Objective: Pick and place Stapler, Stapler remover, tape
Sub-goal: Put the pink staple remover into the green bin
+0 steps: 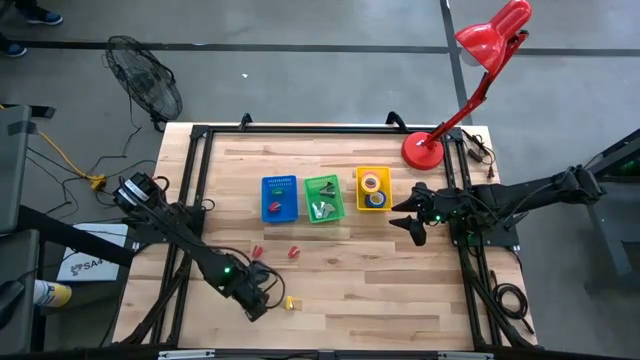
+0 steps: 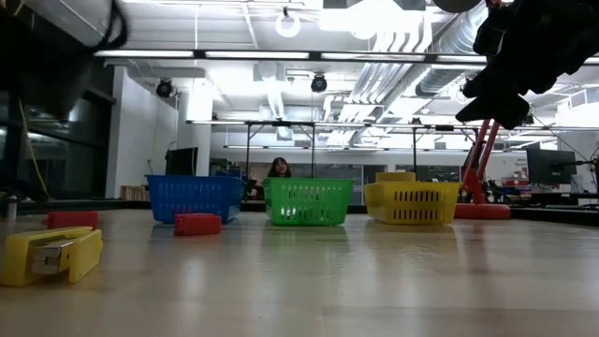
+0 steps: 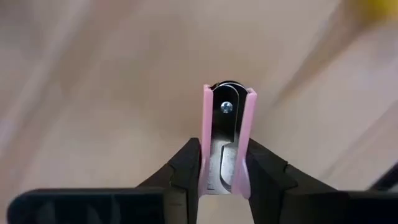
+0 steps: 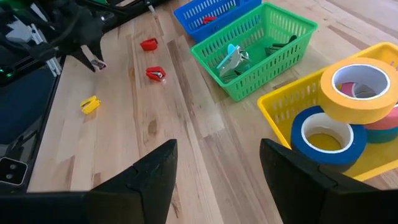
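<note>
A pink stapler remover (image 3: 227, 146) sits clamped in the left hand (image 1: 262, 296) at the lower left of the tabletop (image 1: 350, 290), beside a yellow stapler (image 1: 290, 302). At centre stand 3 bins: blue (image 1: 279, 198), green (image 1: 324, 198), and yellow (image 1: 373, 189) holding tape (image 4: 359, 87). Right of them, the right hand (image 1: 409, 215) hovers open, empty.

The wooden table (image 1: 340, 290) carries three baskets — blue (image 1: 279, 198), green (image 1: 323, 198), yellow (image 1: 373, 189) — a red lamp (image 1: 423, 150), and small staplers (image 1: 293, 252).

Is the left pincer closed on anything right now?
Yes. The left pincer is shut on a pink staple remover: in its wrist view both dark fingers press the remover's pink sides.
</note>
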### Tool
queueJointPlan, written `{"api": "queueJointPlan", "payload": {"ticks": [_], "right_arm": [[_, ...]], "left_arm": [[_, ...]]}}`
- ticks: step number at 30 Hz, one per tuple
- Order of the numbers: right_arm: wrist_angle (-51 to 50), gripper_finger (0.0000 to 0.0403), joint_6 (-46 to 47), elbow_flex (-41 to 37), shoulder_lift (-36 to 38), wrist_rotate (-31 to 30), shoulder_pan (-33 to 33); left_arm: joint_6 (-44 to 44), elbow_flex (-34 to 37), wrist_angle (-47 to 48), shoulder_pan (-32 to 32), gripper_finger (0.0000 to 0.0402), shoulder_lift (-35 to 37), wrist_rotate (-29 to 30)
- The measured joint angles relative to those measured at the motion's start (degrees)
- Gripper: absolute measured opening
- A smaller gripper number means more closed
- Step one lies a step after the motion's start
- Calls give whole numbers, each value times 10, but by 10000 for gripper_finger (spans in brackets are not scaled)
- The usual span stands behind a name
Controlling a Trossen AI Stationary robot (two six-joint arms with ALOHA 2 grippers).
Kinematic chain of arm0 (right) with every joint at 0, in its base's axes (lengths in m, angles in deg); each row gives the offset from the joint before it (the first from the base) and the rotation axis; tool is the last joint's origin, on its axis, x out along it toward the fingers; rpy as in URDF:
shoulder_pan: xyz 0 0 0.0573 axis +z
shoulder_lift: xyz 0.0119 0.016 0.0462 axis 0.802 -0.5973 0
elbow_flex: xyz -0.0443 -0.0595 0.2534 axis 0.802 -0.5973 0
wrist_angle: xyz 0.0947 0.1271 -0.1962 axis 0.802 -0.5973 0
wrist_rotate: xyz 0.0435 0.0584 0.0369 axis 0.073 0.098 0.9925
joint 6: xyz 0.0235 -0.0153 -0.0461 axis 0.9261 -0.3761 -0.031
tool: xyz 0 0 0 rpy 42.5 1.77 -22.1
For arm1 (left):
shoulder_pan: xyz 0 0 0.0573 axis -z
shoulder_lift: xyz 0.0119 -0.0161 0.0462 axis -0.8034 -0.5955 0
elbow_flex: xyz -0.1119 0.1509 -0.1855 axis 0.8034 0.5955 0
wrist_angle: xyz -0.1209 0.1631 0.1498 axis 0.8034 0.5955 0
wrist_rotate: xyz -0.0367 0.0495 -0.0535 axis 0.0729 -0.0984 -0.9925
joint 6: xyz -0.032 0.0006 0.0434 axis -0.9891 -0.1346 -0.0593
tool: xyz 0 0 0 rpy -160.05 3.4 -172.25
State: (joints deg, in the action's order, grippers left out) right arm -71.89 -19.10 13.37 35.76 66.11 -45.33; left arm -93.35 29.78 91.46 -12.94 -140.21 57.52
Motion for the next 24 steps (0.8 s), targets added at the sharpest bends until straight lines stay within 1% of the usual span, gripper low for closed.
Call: {"api": "queueJointPlan", "payload": {"ticks": [3,7,10,12,17,20,24], "right_arm": [[1,220,-1,0,0,0,0],[29,220,-5,0,0,0,0],[72,220,-8,0,0,0,0],[102,220,-20,0,0,-5,0],[176,220,-63,0,0,-29,-1],[207,220,-87,0,0,-43,-1],[231,220,-109,0,0,-44,-1]], "left_arm": [[19,-16,2,-5,96,5,85],[77,-45,4,-24,107,13,209],[146,-72,4,-50,104,16,266],[205,-93,-2,-73,98,17,280],[367,-146,-4,-138,96,17,283],[442,-172,-2,-178,100,18,279],[533,-201,-9,-226,100,18,270]]}}
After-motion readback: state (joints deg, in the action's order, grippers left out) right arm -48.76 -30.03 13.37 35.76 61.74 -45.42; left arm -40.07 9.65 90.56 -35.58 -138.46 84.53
